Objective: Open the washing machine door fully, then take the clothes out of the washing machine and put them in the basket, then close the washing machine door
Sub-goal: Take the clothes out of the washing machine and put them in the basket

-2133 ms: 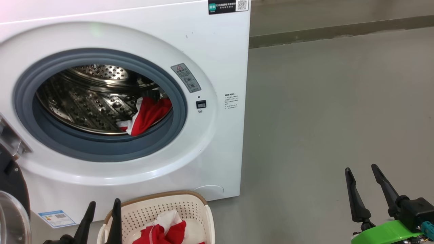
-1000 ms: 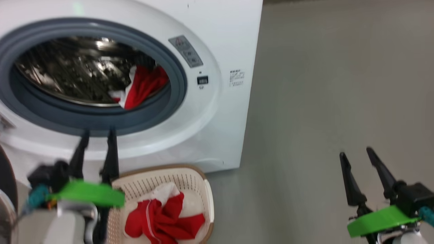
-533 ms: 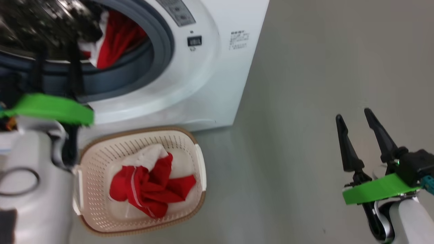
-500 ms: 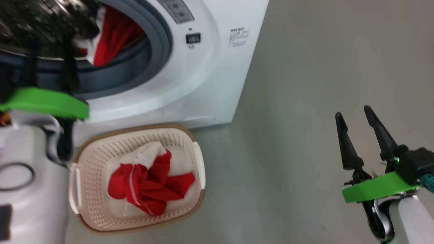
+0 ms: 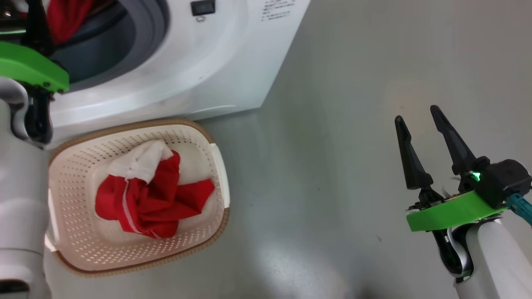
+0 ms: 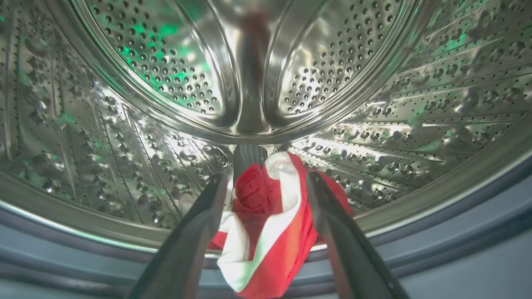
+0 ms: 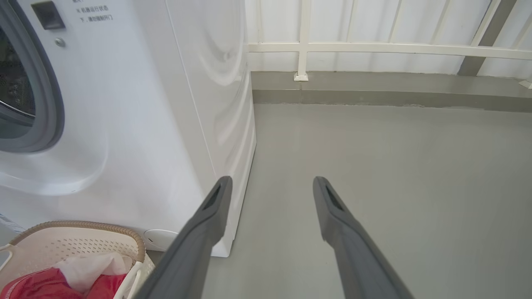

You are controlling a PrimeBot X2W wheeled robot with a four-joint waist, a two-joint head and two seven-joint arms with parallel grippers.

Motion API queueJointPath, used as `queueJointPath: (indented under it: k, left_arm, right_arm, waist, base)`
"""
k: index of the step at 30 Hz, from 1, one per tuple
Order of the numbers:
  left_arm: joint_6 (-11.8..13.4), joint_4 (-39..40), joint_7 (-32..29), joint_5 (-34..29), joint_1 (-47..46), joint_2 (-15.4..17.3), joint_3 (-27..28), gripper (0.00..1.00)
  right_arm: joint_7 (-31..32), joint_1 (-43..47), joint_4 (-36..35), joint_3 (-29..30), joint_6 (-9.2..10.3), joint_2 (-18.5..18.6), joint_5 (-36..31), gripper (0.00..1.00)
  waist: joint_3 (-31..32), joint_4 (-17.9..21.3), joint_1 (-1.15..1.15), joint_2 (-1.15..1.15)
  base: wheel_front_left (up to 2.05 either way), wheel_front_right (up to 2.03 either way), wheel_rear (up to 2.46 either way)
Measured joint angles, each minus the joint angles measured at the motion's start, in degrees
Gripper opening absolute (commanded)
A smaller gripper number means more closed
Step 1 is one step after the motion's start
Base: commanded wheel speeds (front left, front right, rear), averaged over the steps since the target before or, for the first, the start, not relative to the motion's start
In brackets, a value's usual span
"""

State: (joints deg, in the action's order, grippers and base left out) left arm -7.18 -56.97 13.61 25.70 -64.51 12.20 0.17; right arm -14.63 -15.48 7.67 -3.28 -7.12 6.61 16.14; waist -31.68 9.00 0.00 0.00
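Inside the drum (image 6: 166, 62) of the washing machine (image 5: 208, 62), my left hand (image 6: 266, 178) stands wide, one finger on either side of a red-and-white garment (image 6: 270, 220) lying at the drum's front lip. I can't tell whether they touch it. My right hand (image 5: 416, 113) is also wide and empty over the floor (image 5: 332, 166), well clear of the machine. Off to its left, the basket (image 5: 124, 124) holds more red clothes (image 5: 149, 203).

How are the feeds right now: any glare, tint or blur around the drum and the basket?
Left wrist view: green tint and bright glare on the steel drum, red garment sharp, wide-angle bending. Head view: basket clear, soft sheen on the floor. Right wrist view: even light, sharp.
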Motion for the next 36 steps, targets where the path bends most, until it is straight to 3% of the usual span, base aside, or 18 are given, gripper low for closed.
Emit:
queueJointPath:
  k: [6,11,16,17,18,24,31,36]
  left_arm:
    - [0.00,-3.30,-1.89,2.75,-4.52,1.11,-3.75,1.00]
    - [0.10,-8.62,-7.67,1.74,-6.19,3.19,-8.56,1.00]
    - [2.68,-13.10,-11.63,-1.45,-7.88,5.06,-11.28,1.00]
    - [3.23,-13.48,-11.98,-1.68,-8.44,5.06,-11.57,0.45]
    - [3.71,-13.70,-12.04,-1.98,-8.83,5.11,-11.83,0.00]
    - [6.22,-14.75,-9.49,-2.66,-9.26,5.88,-12.14,0.00]
    - [6.12,-13.78,-0.78,-0.70,-7.41,5.84,-10.25,0.00]
    - [5.61,-8.36,0.68,0.63,-3.00,5.92,-7.87,0.00]
  right_arm:
    - [0.00,-0.41,0.08,-1.41,0.00,0.33,0.59,1.00]
    - [0.00,-1.48,0.42,-2.97,0.00,0.34,1.21,1.00]
    - [0.00,-1.48,0.56,-3.52,0.00,0.29,2.10,1.00]
    - [0.00,-1.48,0.57,-3.71,0.00,0.26,2.11,1.00]
    - [0.00,-1.48,0.60,-3.96,0.00,0.21,2.23,1.00]
    - [0.00,-1.48,1.09,-4.54,0.00,-0.41,2.53,1.00]
    - [0.00,-1.48,1.49,-4.19,0.00,-0.65,3.55,1.00]
    - [0.00,-1.47,1.55,-3.20,0.00,-0.90,3.54,1.00]
  waist:
    - [-2.09,1.37,0.00,0.00]
    - [-2.55,2.20,0.00,0.00]
    - [-2.62,3.23,0.00,0.00]
    - [-2.70,3.39,0.00,0.00]
    - [-2.78,3.55,0.00,0.00]
    - [-2.99,4.27,0.00,0.00]
    - [-1.72,3.98,0.00,0.00]
    - [-0.26,3.34,0.00,0.00]
  base:
    - [0.00,0.00,0.00]
    - [0.00,0.00,0.00]
    - [0.00,0.00,0.00]
    - [0.00,0.00,0.00]
    - [0.00,0.00,0.00]
    - [0.00,0.00,0.00]
    - [0.00,0.00,0.00]
    - [0.00,0.00,0.00]
